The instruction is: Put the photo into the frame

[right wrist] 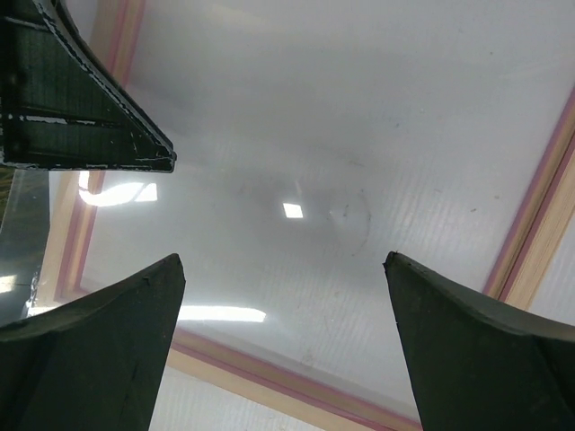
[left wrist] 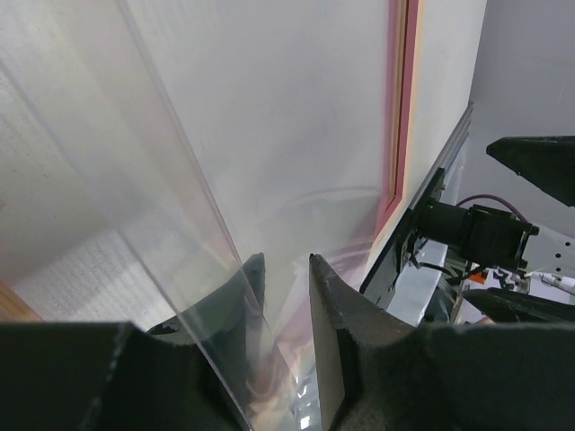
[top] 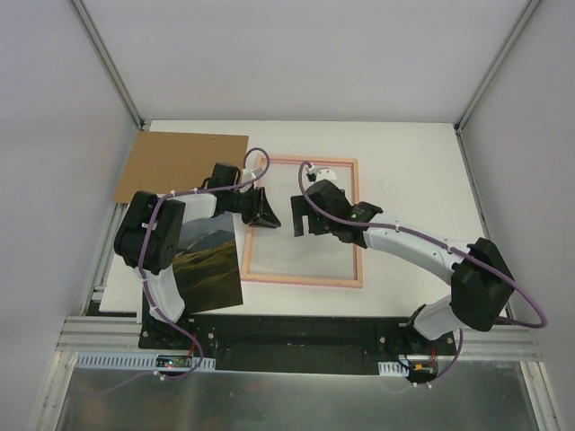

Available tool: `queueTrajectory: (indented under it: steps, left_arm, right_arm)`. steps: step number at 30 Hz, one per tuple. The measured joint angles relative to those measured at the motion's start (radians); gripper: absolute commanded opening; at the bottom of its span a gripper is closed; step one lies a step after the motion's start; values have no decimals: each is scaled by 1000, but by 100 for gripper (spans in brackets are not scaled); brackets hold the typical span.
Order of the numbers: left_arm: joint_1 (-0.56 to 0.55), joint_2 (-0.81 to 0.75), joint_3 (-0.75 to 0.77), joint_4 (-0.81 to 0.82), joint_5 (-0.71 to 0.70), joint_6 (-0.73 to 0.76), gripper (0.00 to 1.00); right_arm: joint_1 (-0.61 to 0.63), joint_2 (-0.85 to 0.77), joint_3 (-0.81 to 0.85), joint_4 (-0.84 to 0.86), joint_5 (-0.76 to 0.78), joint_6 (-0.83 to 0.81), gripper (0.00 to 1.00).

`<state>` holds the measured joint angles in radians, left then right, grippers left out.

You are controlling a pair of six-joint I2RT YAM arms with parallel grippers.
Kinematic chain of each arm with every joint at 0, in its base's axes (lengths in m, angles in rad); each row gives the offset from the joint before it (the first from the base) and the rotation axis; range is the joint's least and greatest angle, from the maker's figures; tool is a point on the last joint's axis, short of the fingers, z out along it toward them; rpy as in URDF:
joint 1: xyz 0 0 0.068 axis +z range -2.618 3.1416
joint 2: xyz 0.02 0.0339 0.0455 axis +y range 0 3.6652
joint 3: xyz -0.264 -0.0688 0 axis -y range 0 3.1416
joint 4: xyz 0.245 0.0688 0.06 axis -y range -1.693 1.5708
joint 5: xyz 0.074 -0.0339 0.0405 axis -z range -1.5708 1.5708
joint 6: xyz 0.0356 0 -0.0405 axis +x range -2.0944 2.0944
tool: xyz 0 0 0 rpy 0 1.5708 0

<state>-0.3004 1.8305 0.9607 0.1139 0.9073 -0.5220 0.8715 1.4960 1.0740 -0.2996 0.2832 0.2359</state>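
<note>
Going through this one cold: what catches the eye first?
The salmon-pink frame lies mid-table with both grippers over it. The left gripper pinches a clear pane at its left edge, and the right gripper hangs open above its middle. The photo lies outside it by the left arm's base, with brown cardboard at far left.

Brown cardboard board flat at table's far-left corner.

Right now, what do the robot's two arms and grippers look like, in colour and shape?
The left arm and right arm have white links and bulky black joints. A purple cable runs along each. The left gripper and right gripper are black, with tapered, wedge-shaped fingers.
</note>
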Motion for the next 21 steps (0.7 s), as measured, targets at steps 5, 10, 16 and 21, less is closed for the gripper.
queueTrajectory:
  steps: [5,10,16,21]
  left_arm:
    - [-4,0,6,0,0,0,26]
    - [-9,0,11,0,0,0,26]
    - [-15,4,13,0,-1,0,26]
    - [-22,18,18,0,-1,0,26]
  right_arm:
    - [9,0,29,-14,2,-15,96]
    - [58,21,64,-23,10,-29,96]
    - [138,95,119,-27,35,-47,96]
    - [206,168,177,-26,67,-64,96]
